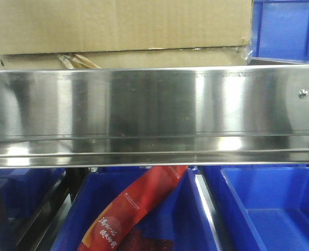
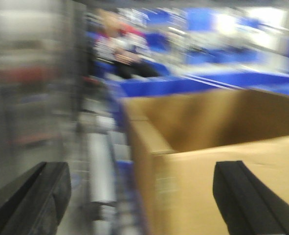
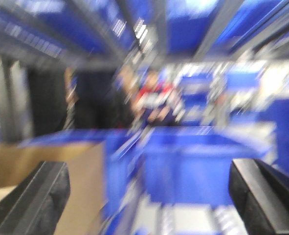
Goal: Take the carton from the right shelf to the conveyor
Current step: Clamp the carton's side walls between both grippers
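Observation:
The brown carton [image 1: 123,26] sits on the steel right shelf [image 1: 154,110], above its mirror-like front rail. In the blurred left wrist view the carton [image 2: 208,171] fills the lower right, its left corner edge lying between the wide-apart fingers of my left gripper [image 2: 142,196], which is open. In the right wrist view, also blurred, my right gripper [image 3: 149,196] is open too. There the carton [image 3: 80,186] shows just past the left finger [image 3: 36,196], and a blue bin [image 3: 203,166] lies ahead. The conveyor is out of view.
Blue plastic bins [image 1: 272,209] stand on the level below the rail. One of them [image 1: 138,219] holds a red packet [image 1: 128,214]. Another blue bin [image 1: 285,29] stands right of the carton. More blue bins and steel rails [image 2: 100,166] lie beyond the carton's left side.

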You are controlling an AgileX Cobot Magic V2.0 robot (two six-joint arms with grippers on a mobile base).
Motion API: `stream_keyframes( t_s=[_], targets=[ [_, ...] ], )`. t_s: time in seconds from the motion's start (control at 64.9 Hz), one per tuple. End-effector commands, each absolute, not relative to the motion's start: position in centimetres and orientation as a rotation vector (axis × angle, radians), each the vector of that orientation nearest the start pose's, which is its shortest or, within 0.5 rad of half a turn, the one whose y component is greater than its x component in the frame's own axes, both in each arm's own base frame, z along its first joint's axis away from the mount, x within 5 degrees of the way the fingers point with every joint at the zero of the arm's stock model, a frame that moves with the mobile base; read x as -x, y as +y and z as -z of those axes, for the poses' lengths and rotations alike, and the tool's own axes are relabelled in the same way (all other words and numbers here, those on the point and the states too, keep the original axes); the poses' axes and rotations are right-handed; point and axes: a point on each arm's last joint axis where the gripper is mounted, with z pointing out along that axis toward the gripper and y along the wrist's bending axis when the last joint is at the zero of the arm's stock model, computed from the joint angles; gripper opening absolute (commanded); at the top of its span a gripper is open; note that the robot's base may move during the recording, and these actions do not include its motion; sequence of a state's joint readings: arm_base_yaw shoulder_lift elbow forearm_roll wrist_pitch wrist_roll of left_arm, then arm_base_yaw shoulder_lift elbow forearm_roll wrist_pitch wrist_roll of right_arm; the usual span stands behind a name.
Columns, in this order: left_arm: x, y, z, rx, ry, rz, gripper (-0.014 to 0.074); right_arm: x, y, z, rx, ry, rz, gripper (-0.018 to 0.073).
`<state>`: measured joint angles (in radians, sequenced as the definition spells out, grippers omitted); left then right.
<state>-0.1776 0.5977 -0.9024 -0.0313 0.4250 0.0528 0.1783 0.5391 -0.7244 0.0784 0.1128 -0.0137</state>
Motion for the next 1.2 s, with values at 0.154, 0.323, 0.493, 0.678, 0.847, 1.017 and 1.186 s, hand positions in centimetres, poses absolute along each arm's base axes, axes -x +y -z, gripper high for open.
stream_keyframes(
  t_s=[0.154,0.323,0.493,0.678,0.847,1.017,1.186],
  targets=[
    [-14.7,-6.2,-46.3,-0.348,1.638,0.300,0.0496,-13.9,4.9,-44.2,0.225,1.584,-0.328,0.0559],
    [-19.9,-8.1,-48.6,-0.299,1.798,0.333,0.0496,-17.8,6.8,-46.9,0.282,1.754,-0.331,0.0559],
    [-24.8,-8.3,-49.5,-0.166,2.020,0.296,0.0496,-21.7,8.4,-49.6,0.338,1.958,-0.314,0.0559],
    [-28.8,-7.6,-49.7,-0.040,2.129,0.230,0.0496,-26.2,10.1,-51.0,0.380,2.103,-0.297,0.0559],
    [-30.7,-7.0,-49.0,0.052,2.160,0.104,0.0496,-29.8,11.4,-50.4,0.350,2.204,-0.313,0.0559],
    [-32.0,-6.6,-47.6,0.090,2.211,-0.003,0.0496,-33.2,12.7,-49.1,0.326,2.228,-0.322,0.0559],
    [-33.6,-6.7,-46.2,0.088,2.243,-0.066,0.0496,-35.3,13.4,-47.1,0.324,2.281,-0.317,0.0559]
  ],
)
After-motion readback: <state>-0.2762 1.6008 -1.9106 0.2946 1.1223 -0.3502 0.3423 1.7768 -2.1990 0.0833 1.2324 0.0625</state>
